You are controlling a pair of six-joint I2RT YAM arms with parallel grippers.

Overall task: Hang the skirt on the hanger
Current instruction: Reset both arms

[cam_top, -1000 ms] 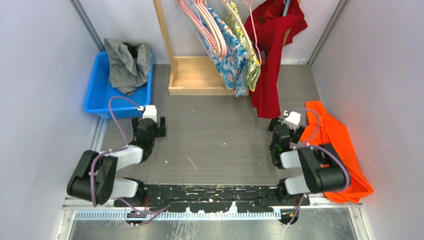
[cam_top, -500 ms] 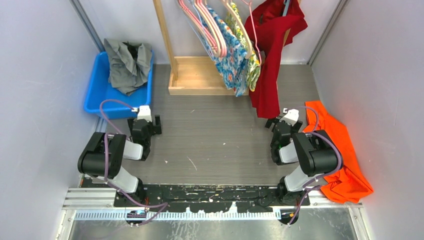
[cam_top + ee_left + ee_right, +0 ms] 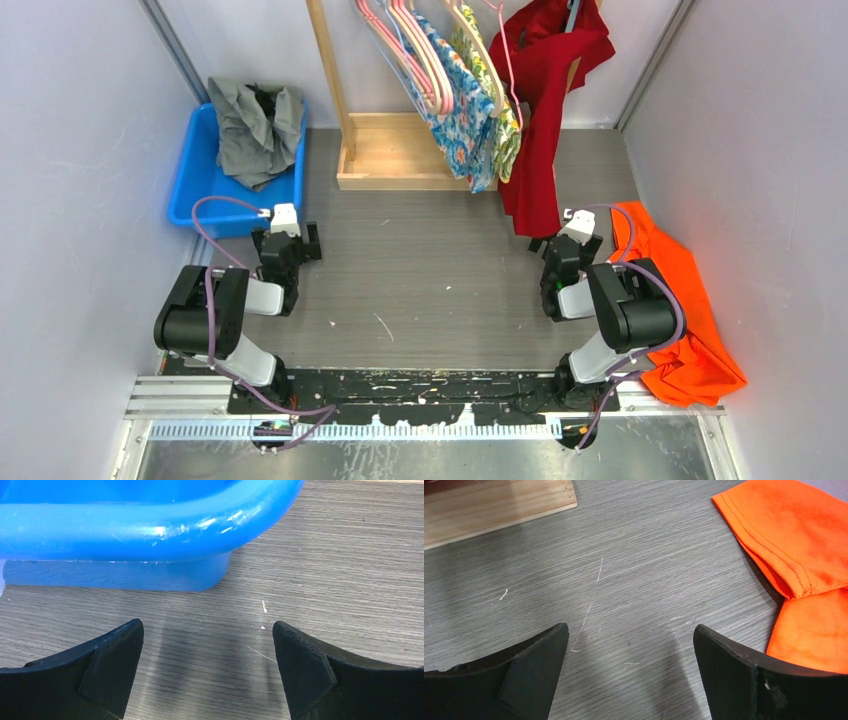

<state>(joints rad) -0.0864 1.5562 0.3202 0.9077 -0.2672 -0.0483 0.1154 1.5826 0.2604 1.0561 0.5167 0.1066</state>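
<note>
Both grippers hang low over the grey table with jaws spread wide and nothing between them. Which cloth is the skirt I cannot tell for sure. The orange garment (image 3: 680,290) lies flat just to the right of the right gripper (image 3: 630,630), its long axis running near-to-far along the right wall and a stitched hem facing the gripper. The grey garment (image 3: 255,125) is crumpled in the far end of the blue bin (image 3: 150,530), with no clear axis, straight ahead of the left gripper (image 3: 207,635). Each arm is thus nearest one candidate. The pink hangers (image 3: 420,60) hang on the wooden rack (image 3: 390,150), far centre, between both arms.
</note>
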